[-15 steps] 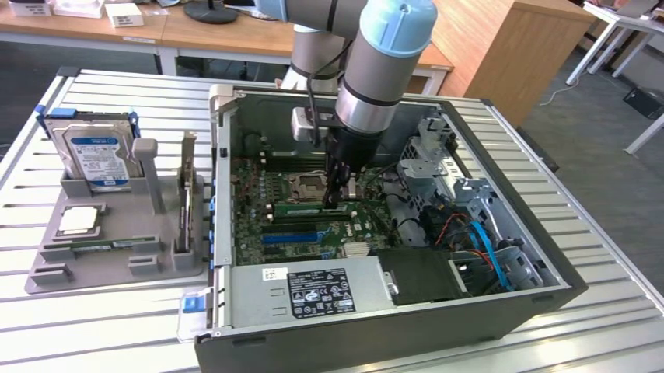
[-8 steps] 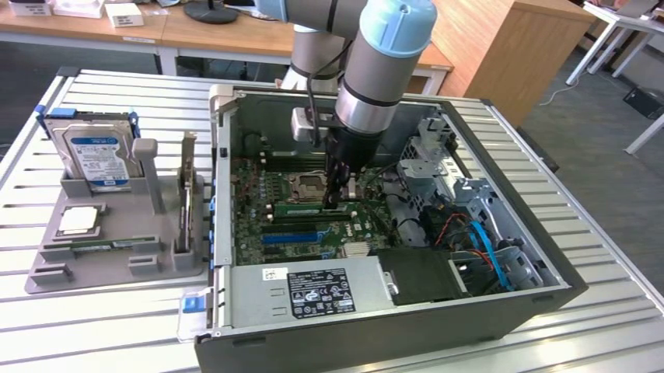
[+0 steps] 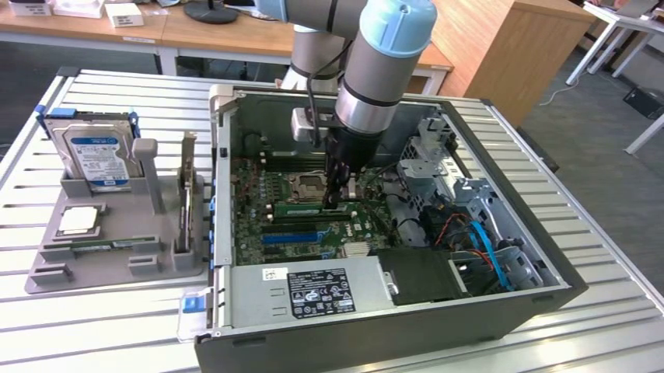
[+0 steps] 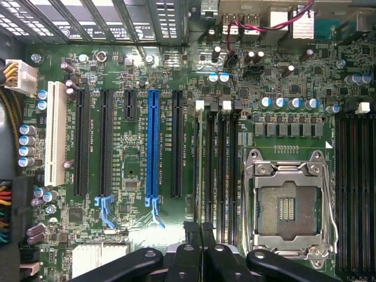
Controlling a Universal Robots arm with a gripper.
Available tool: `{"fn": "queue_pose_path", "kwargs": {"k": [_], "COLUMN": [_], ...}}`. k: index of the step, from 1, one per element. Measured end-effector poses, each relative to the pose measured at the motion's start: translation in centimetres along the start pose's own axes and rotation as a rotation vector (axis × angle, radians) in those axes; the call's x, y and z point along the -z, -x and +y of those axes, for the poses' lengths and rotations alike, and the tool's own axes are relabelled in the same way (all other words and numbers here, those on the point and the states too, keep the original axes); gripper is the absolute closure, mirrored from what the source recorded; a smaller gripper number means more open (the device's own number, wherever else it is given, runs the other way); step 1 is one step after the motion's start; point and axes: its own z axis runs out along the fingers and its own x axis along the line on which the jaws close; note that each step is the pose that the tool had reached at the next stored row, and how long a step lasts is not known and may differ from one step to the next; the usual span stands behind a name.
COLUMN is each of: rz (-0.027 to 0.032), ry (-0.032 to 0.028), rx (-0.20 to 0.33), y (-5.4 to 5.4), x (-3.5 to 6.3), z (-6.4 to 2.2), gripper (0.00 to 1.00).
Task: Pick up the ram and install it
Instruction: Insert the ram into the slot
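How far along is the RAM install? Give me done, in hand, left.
Done: the ram is already inside the case, lying along the memory slots beside the CPU socket. In hand: the claw, shut, sits low at the ram's end over those slots. Left: seating it; whether it has latched cannot be told.

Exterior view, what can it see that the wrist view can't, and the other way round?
Exterior view's extras: the hard drive standing in the grey tray on the slatted table, the whole computer case, and the robot arm. Wrist view's extras: tiny round capacitors and a red wire on the board. Both share: the processor socket, the blue slot and the shut pincer above the black memory slots.
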Motion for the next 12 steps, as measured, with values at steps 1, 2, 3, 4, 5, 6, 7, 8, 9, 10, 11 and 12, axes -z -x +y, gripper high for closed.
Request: {"fn": "queue_pose_path", "kwargs": {"k": [1, 2, 3, 4, 5, 6, 7, 8, 9, 10, 11, 12], "rz": [0.0001, 0.0001, 0.0000, 0.0000, -0.0003, -0.0002, 0.0001, 0.0002, 0.0002, 0.0002, 0.0001, 0.0000], "ry": [0.0000, 0.0000, 0.0000, 0.0000, -0.0001, -0.0001, 0.0000, 0.0001, 0.0001, 0.0001, 0.0000, 0.0000], "rx": [0.000, 0.000, 0.000, 0.000, 0.000, 0.000, 0.000, 0.000, 0.000, 0.000, 0.000, 0.000], "y": [0.00, 0.00, 0.00, 0.00, 0.00, 0.00, 0.00, 0.00, 0.00, 0.00, 0.00, 0.00], "x": [0.00, 0.00, 0.00, -0.01, -0.04, -0.06, -0.06, -0.06, -0.07, -0.07, -0.08, -0.10], "z": [0.00, 0.00, 0.00, 0.00, 0.00, 0.00, 0.00, 0.00, 0.00, 0.00, 0.00, 0.00], "gripper": [0.88, 0.88, 0.88, 0.88, 0.88, 0.88, 0.88, 0.88, 0.88, 0.88, 0.88, 0.88]}}
